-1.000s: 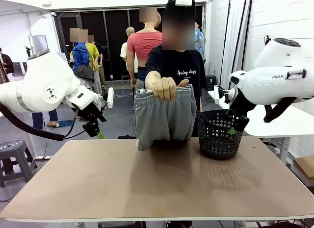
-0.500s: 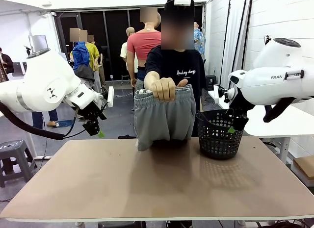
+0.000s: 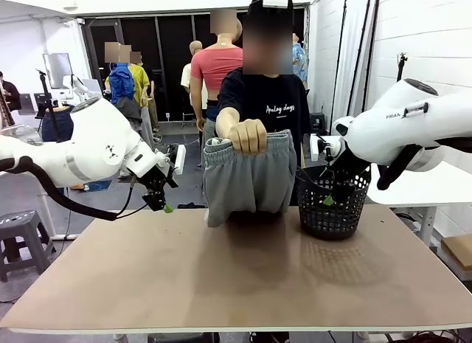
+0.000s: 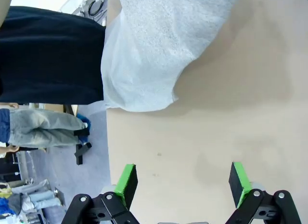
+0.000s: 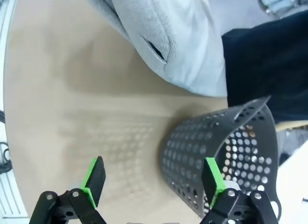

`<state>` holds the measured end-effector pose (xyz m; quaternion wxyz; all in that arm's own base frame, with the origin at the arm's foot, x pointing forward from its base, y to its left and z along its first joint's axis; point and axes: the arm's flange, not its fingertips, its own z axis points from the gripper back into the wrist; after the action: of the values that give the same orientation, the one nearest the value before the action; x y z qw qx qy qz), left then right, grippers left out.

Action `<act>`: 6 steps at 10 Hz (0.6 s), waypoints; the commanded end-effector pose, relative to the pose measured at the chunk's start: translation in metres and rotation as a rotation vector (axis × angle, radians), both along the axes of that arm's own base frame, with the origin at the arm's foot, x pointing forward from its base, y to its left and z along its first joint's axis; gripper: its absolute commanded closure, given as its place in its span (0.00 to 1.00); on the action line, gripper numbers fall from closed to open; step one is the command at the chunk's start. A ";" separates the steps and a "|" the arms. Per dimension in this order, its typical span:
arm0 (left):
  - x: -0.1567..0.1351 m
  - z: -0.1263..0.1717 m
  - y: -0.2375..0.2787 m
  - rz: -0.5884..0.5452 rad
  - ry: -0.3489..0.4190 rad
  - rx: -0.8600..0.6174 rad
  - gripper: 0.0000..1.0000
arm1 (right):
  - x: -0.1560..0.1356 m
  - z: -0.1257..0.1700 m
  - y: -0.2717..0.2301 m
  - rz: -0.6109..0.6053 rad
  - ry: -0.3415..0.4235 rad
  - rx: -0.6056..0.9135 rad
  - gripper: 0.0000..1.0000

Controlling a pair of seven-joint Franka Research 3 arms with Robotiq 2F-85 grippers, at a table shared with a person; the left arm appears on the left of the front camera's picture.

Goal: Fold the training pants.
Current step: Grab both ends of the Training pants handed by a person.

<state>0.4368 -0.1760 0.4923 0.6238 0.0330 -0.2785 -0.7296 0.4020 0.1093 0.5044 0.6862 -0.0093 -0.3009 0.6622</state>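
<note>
A tan counter [image 3: 221, 284] fills the foreground. On its far right part stands a black perforated plastic basket [image 3: 324, 219], upright, throwing a dotted shadow onto the board beside it. A person in a black T-shirt [image 3: 269, 99] with white print stands at the far edge. A grey stool [image 3: 22, 229] sits on the floor to the left, and a cardboard box [image 3: 461, 248] lies low on the right.

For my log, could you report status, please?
Left gripper, right gripper open, empty. Light grey fabric training pants hang from person's hand. Black mesh plastic basket beside them.
</note>
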 end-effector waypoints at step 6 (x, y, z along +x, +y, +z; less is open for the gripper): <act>0.025 -0.008 -0.008 -0.147 -0.043 -0.331 0.00 | 0.023 -0.013 -0.001 0.153 -0.044 0.262 0.00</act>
<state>0.4478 -0.1890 0.4969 0.5809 -0.0456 -0.3910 -0.7125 0.4085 0.1094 0.5003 0.6443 0.0592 -0.3728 0.6652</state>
